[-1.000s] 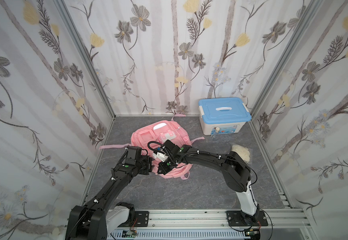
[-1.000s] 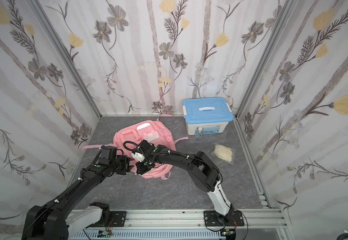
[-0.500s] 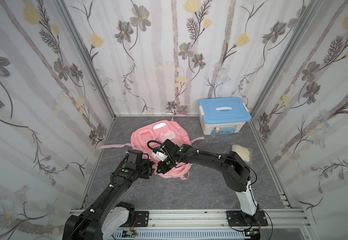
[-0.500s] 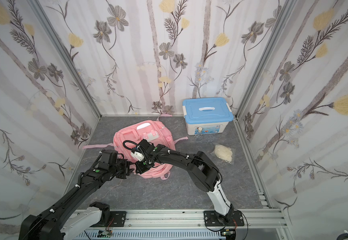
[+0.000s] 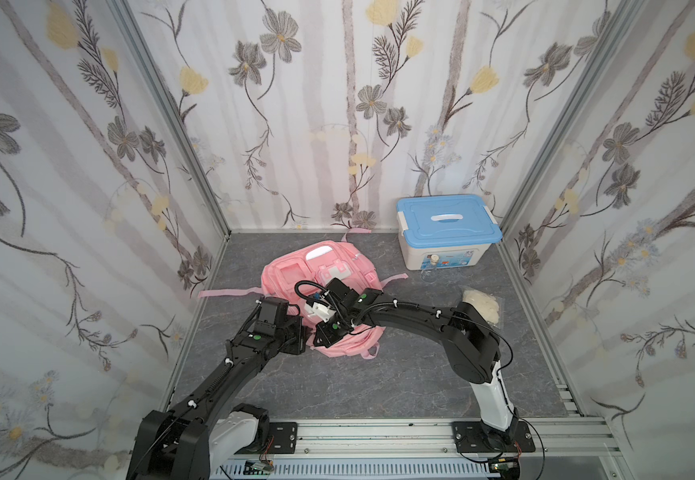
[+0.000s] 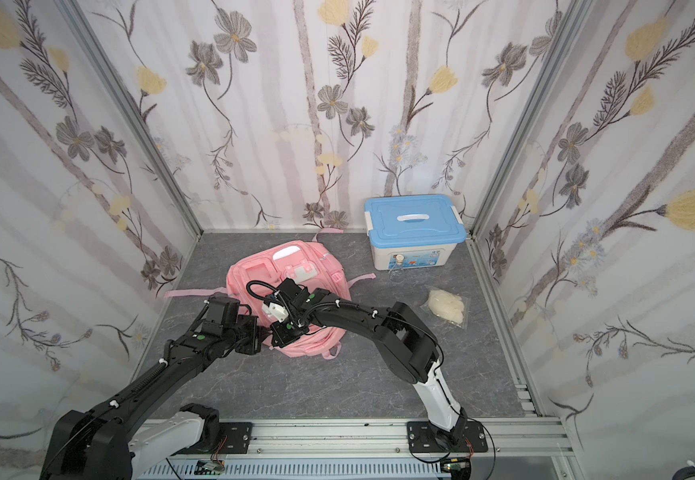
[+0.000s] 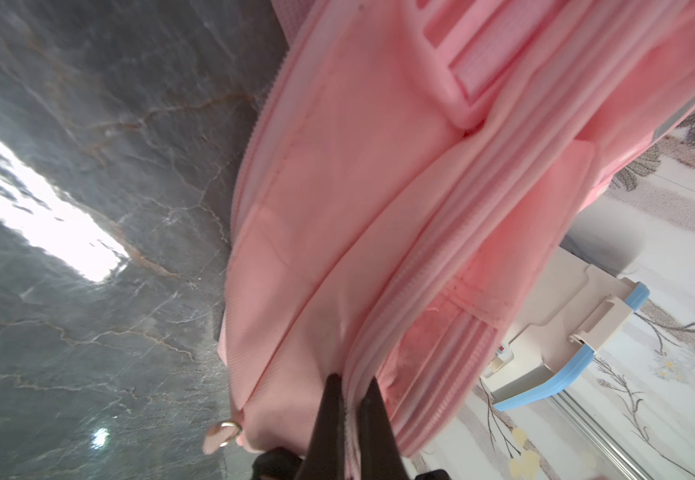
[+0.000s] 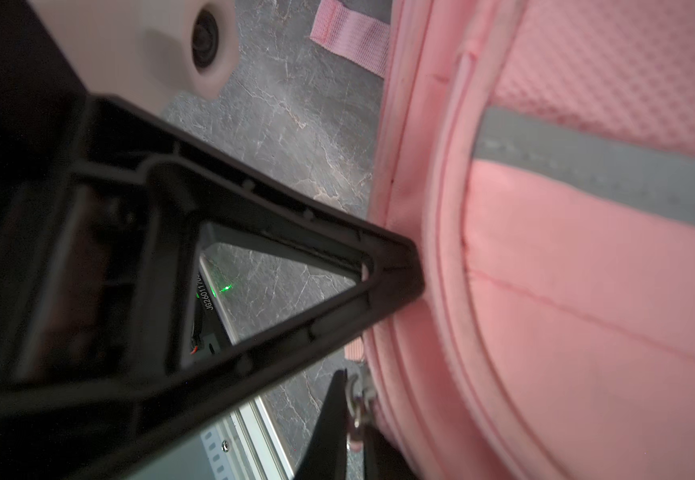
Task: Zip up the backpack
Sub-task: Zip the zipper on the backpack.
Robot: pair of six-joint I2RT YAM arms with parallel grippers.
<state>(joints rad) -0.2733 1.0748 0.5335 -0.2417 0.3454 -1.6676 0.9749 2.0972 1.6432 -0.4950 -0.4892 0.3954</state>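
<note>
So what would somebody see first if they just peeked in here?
Probably the big pink backpack, lying flat in the middle of the grey floor. At its near edge the left gripper pinches the fabric and the right gripper nips a small metal zipper pull. At the back right, a white box with a bright blue lid sits by the flowery wall.

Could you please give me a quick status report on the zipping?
Both shut: left gripper on backpack edge, right gripper on zipper pull. Backpack lying flat. Blue-lidded box stands apart, not in the way.
</note>
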